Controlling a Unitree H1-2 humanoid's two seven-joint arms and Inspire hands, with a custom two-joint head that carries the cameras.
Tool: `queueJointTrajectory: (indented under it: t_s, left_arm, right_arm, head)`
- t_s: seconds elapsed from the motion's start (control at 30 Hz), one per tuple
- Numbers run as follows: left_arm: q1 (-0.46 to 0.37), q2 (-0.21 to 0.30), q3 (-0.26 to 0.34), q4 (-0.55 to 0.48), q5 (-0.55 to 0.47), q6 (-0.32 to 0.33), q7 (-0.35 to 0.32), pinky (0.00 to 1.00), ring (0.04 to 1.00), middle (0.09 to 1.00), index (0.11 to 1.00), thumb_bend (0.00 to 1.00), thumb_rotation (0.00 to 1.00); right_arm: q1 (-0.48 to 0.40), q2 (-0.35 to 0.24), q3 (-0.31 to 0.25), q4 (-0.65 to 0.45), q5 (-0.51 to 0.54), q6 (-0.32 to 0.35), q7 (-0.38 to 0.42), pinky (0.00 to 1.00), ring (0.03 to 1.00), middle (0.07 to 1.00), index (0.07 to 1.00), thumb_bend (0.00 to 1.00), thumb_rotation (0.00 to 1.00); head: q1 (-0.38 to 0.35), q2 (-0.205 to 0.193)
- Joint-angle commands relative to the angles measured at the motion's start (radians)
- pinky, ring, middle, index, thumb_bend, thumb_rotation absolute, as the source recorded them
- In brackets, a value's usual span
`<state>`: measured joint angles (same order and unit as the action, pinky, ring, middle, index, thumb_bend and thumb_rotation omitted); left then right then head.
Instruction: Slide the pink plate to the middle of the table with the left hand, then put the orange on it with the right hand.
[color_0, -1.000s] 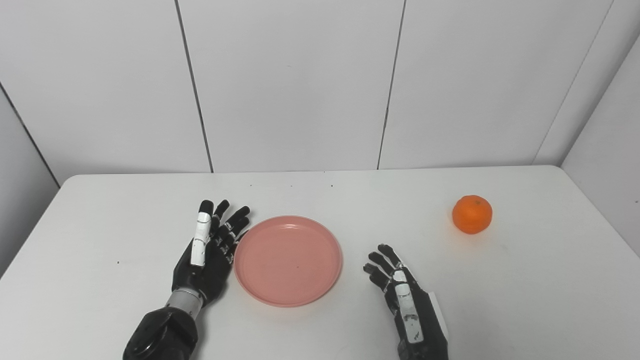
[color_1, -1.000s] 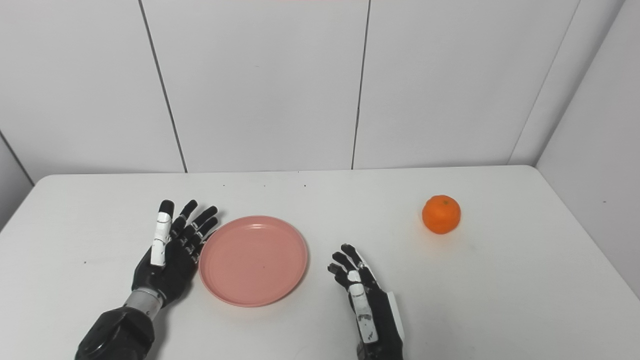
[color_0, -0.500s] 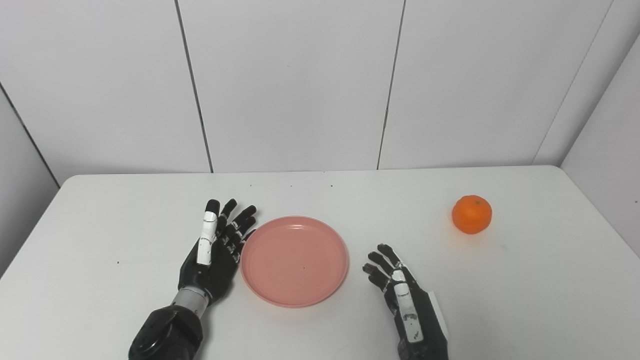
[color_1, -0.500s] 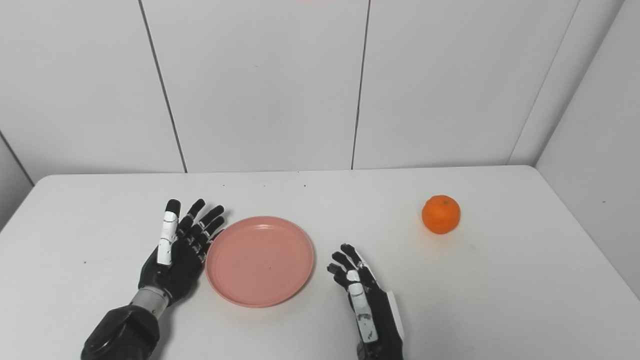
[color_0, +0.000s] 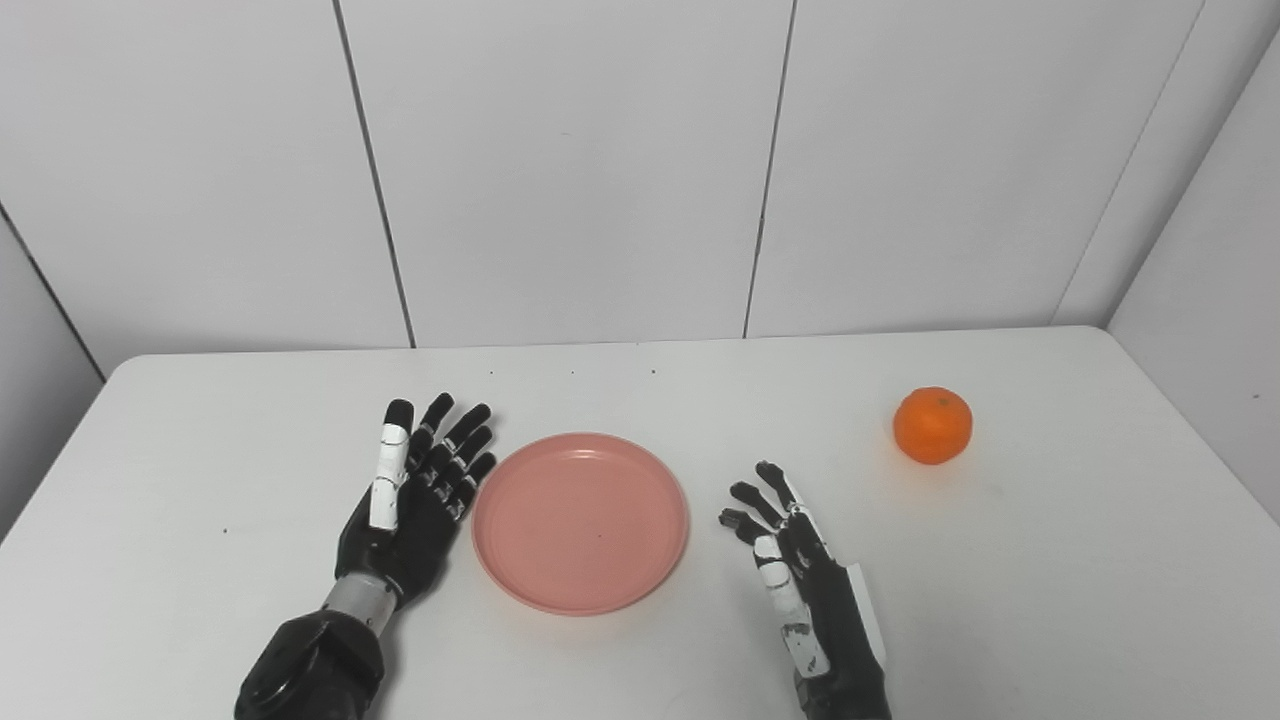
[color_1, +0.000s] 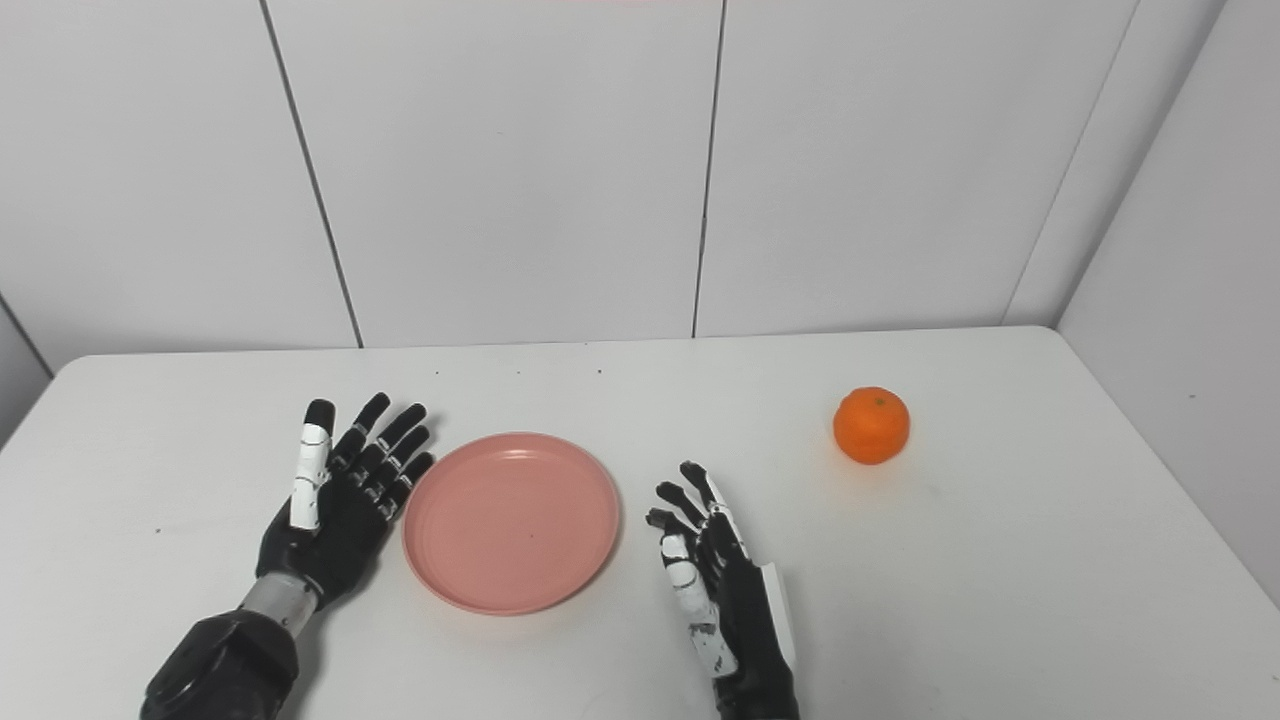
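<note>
The left hand (color_0: 410, 510), fingers spread and empty, has drawn just clear of the round pink plastic plate (color_0: 581, 521) mid-table; the right hand (color_0: 800, 580), also spread, has moved slightly forward, its fingers still pointing away from the far-right orange (color_0: 932, 425).

Bare table (color_0: 1000, 560) lies between the right hand (color_0: 800, 570) and the orange (color_0: 932, 426).

White table (color_0: 1050, 600), white panelled walls (color_0: 570, 170) behind
</note>
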<state>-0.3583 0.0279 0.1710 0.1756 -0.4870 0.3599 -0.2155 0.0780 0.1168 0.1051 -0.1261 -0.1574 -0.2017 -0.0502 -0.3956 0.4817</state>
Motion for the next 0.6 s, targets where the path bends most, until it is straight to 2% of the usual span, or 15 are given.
queueJointTrajectory:
  t_s: [0.0, 0.13, 0.33, 0.47, 0.57]
  left_arm:
    - [-0.020, 0.015, 0.007, 0.015, -0.001, -0.004, 0.003, 1.00, 0.977, 0.889, 1.000, 0.82, 0.76]
    - [-0.026, 0.015, 0.012, 0.024, 0.001, -0.003, 0.010, 1.00, 0.979, 0.876, 1.000, 0.81, 0.77]
    - [-0.033, 0.016, 0.014, 0.021, -0.003, 0.010, 0.014, 1.00, 0.982, 0.881, 1.000, 0.79, 0.80]
    - [-0.038, 0.022, 0.015, 0.035, -0.003, 0.009, 0.010, 1.00, 0.984, 0.878, 1.000, 0.79, 0.80]
    - [-0.040, 0.032, 0.016, 0.044, -0.008, 0.009, 0.000, 1.00, 0.980, 0.881, 1.000, 0.78, 0.80]
  right_arm:
    - [-0.039, -0.021, -0.003, -0.071, -0.024, 0.009, 0.007, 0.84, 0.802, 0.839, 0.875, 0.80, 0.85]
    - [-0.068, -0.055, -0.009, -0.122, -0.089, 0.076, 0.006, 0.84, 0.811, 0.835, 0.833, 0.79, 0.88]
    - [-0.147, -0.155, -0.015, -0.185, -0.196, 0.160, 0.054, 0.85, 0.861, 0.854, 0.808, 0.78, 0.88]
    - [-0.202, -0.195, -0.004, -0.196, -0.381, 0.186, 0.030, 0.81, 0.836, 0.830, 0.775, 0.79, 0.91]
    - [-0.236, -0.198, 0.004, -0.198, -0.482, 0.221, 0.027, 0.81, 0.829, 0.816, 0.756, 0.82, 0.92]
  head:
    - [-0.013, -0.004]
    - [-0.035, -0.010]
    - [-0.046, -0.013]
    - [-0.071, -0.022]
    - [-0.100, -0.027]
